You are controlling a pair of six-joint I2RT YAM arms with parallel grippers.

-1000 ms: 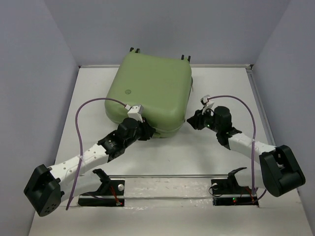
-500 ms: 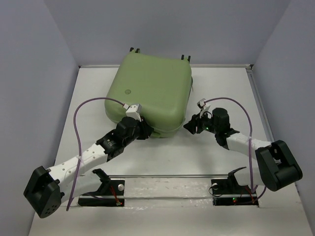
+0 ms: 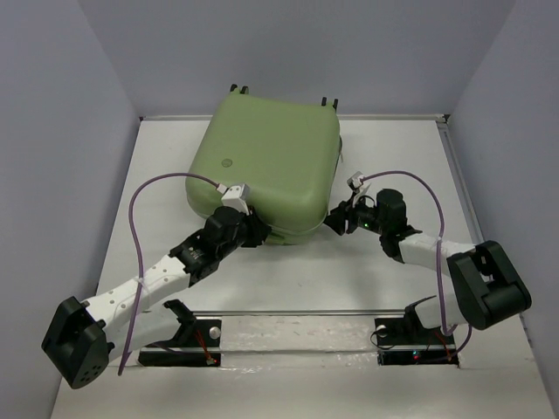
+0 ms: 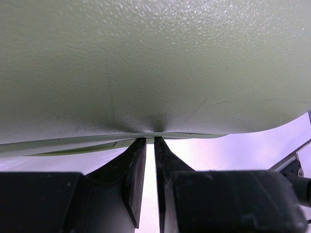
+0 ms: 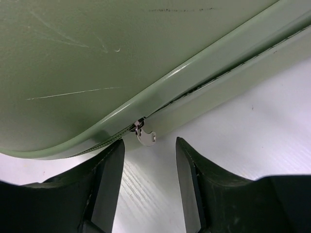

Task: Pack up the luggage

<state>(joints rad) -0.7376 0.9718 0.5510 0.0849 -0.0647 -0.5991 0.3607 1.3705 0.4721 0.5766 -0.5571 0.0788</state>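
Luggage lay closed and flat on the white bench, toward its far side and a little left of the middle, its pale green shell facing up. Its small black wheels sat at the far edge, next to the back wall. A small round mark showed on the lid toward the left.

The left arm reached in from the near left to the near edge of the luggage. In the left wrist view its jaws stood almost closed. Only a thin slit separated the two black fingers, and their tips were tucked up against the seam under the bulging shell. Whether they pinched anything there could not be told.

The right arm reached in from the near right to the near right corner of the luggage. Its jaws stood open at a moderate width and held nothing. In the right wrist view the fingers pointed at the zipper line along the green rim. A small silver zipper pull hung from that line just beyond the gap between the tips, apart from both fingers, with bare bench beneath it.

A purple cable looped over each arm.
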